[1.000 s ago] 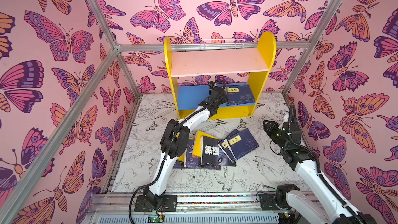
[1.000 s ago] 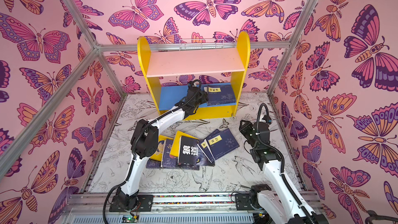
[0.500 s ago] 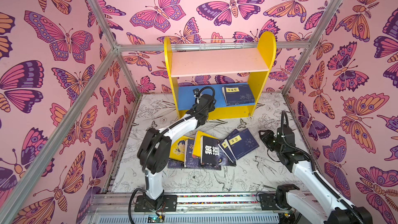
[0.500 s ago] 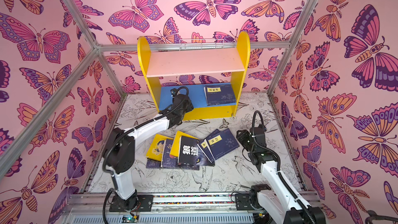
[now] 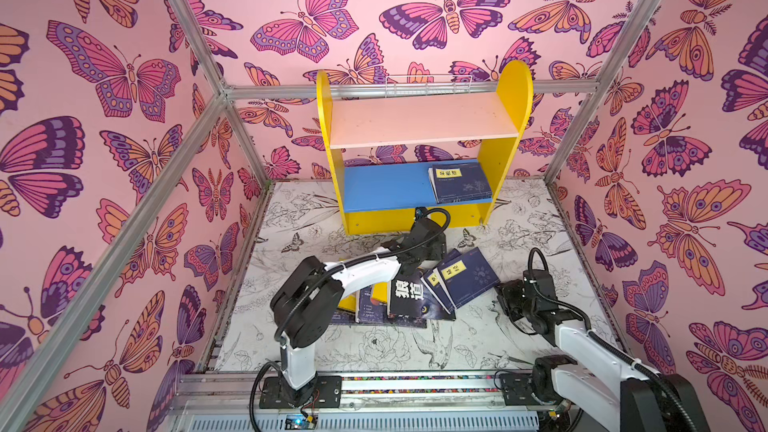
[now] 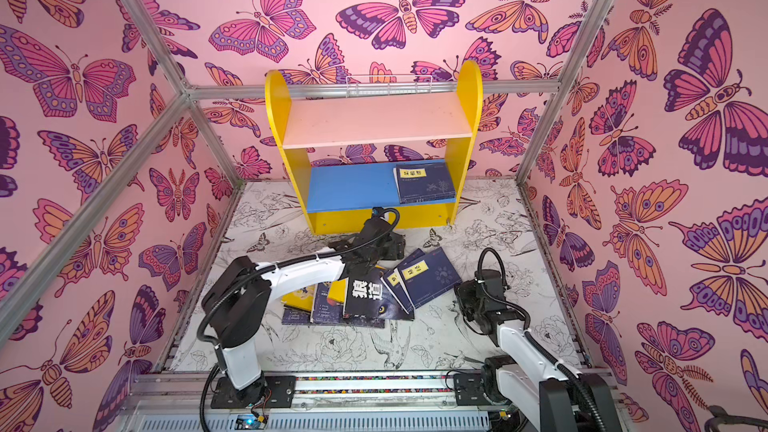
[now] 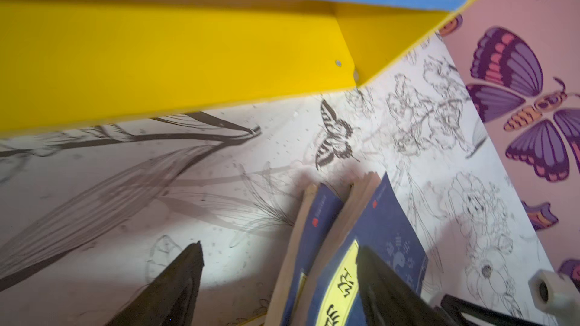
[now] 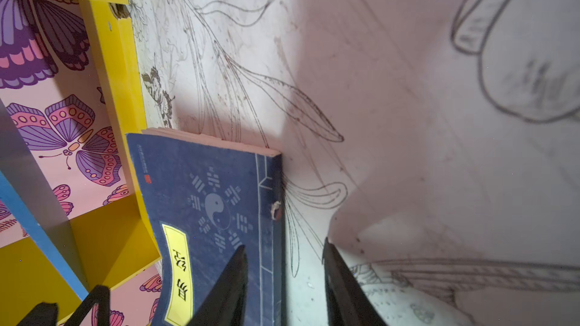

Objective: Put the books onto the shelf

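The shelf (image 5: 513,89) (image 6: 469,89) stands at the back, its pink upper board bare. A stack of navy books (image 5: 461,182) (image 6: 424,182) lies on the right of the blue lower board. Several books lie fanned on the floor: a top navy one with a yellow label (image 5: 467,276) (image 7: 392,236) (image 8: 204,189), a black one with white characters (image 5: 409,292) (image 6: 368,292), and a yellow one (image 6: 297,297). My left gripper (image 5: 424,257) (image 7: 277,247) hangs open and empty over the pile's far end. My right gripper (image 5: 505,295) (image 8: 284,246) is open, straddling the top navy book's right edge.
Butterfly-patterned walls with aluminium posts (image 5: 582,110) close in the sides and back. The floor mat (image 5: 374,347) carries ink drawings. The arms' base rail (image 5: 395,384) runs along the front. The shelf's yellow base panel (image 7: 188,58) stands close behind the left gripper.
My left gripper has pulled back from the shelf's lower board, come down over the pile and opened wider. My right gripper has dropped leftward to the top navy book's edge.
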You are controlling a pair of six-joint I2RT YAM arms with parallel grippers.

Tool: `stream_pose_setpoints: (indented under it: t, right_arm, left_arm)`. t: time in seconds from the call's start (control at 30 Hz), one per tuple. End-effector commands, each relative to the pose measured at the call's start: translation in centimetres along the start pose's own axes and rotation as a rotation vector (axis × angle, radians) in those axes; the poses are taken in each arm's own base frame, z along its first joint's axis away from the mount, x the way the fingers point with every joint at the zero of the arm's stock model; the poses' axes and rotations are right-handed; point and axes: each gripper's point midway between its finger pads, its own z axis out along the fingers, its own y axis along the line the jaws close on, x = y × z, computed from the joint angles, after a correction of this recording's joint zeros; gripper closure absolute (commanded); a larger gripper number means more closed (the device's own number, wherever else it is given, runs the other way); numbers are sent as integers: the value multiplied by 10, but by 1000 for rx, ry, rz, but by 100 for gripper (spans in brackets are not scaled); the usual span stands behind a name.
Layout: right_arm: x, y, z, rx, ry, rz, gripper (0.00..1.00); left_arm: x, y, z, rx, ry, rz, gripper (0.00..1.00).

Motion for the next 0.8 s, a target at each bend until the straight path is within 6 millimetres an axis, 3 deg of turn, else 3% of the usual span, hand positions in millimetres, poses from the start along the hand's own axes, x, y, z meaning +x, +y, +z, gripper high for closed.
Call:
stream_pose_setpoints:
  t: [0.0,0.27,0.57,0.77]
  right_arm:
    - [-3,-9,0,9,-26,50,60]
    - [-2,-23,3,48,-27,87,55]
    - [5,-10,9,20,22,63,53]
    - [29,11,36,4,199,13,54]
  left_arm:
    - [5,-41,6,148,42,87,20]
    - [29,-36,30,124,101,126,20]
    - [53,-31,41,126,187,121,21]
    - [61,-24,40,113,205,124,22]
